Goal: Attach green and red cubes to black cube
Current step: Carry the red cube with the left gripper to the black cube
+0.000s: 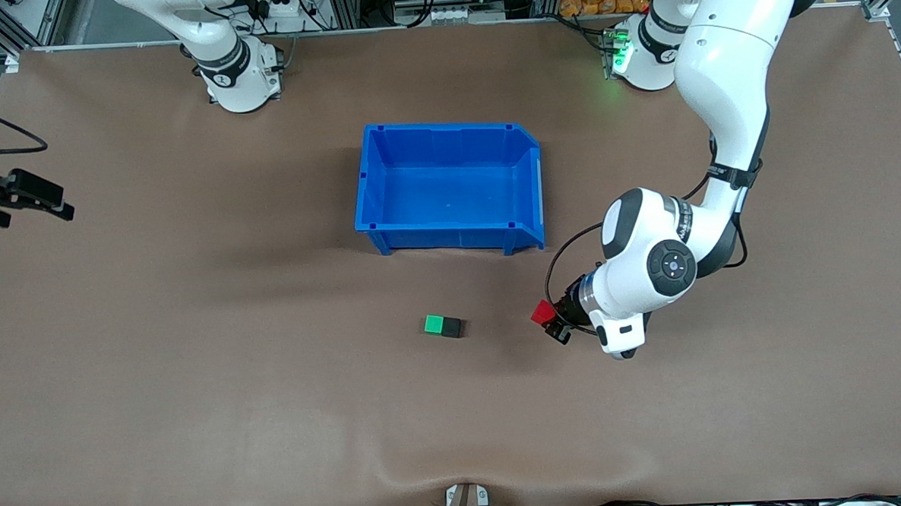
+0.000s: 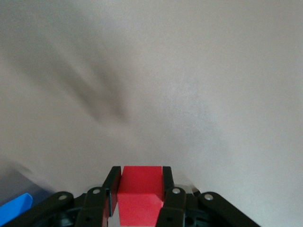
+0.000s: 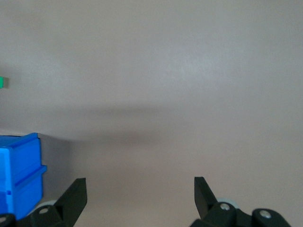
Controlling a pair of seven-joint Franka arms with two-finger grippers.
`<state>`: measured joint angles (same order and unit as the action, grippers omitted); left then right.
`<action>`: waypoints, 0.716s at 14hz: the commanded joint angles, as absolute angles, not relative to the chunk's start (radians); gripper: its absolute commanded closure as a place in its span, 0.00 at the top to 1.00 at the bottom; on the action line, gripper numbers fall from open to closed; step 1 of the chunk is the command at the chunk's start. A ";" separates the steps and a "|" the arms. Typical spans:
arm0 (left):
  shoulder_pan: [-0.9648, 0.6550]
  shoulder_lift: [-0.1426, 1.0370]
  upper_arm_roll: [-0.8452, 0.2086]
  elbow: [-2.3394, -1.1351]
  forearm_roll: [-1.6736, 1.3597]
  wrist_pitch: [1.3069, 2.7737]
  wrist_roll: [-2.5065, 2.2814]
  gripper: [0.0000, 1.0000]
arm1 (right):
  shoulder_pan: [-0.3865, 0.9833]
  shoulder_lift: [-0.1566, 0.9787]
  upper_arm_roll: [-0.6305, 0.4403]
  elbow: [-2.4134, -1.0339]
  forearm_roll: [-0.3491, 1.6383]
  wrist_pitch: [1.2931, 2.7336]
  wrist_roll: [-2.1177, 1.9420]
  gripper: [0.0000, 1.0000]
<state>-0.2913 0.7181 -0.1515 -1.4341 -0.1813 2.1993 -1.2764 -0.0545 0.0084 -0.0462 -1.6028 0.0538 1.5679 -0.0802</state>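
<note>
Between left hand (image 2: 140,189) fingers | red cube (image 2: 139,195) | clamped, above table

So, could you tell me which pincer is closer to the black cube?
Left. The left pincer, gripping the red cube, is beside the black cube; the right pincer waits at the table's edge.

I can't read any text, label, brand or number from here. The small round marks on the collars of the two arm bases are too small for me to make out. The blue bin (image 1: 447,185), the green cube (image 1: 434,324), the black cube (image 1: 451,327) and the red cube (image 1: 542,312) carry no lettering that I can see, and neither does the bench (image 1: 197,370).
</note>
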 commanded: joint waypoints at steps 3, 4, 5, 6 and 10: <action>-0.339 0.741 -0.141 -1.399 -0.192 2.220 -1.304 0.00 | -0.054 -0.046 -0.040 -1.643 0.049 1.545 0.005 1.00; -0.344 0.742 -0.140 -1.399 -0.192 2.230 -1.308 0.00 | -0.042 -0.048 -0.054 -1.643 0.049 1.543 0.006 1.00; -0.344 0.744 -0.140 -1.399 -0.192 2.246 -1.312 0.00 | -0.022 -0.048 -0.083 -1.643 0.049 1.542 0.006 1.00; -0.345 0.750 -0.140 -1.399 -0.192 2.249 -1.312 0.00 | -0.005 -0.048 -0.109 -1.641 0.049 1.531 0.006 1.00; -0.347 0.753 -0.141 -1.402 -0.187 2.255 -1.313 0.00 | -0.003 -0.037 -0.115 -1.623 0.035 1.539 -0.002 1.00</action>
<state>-0.3361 0.7407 -0.1477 -1.4262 -0.1813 2.2497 -1.2982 -0.0258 -0.0156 -0.1022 -1.6103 0.0527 1.5365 -0.0114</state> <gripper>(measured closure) 0.604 0.000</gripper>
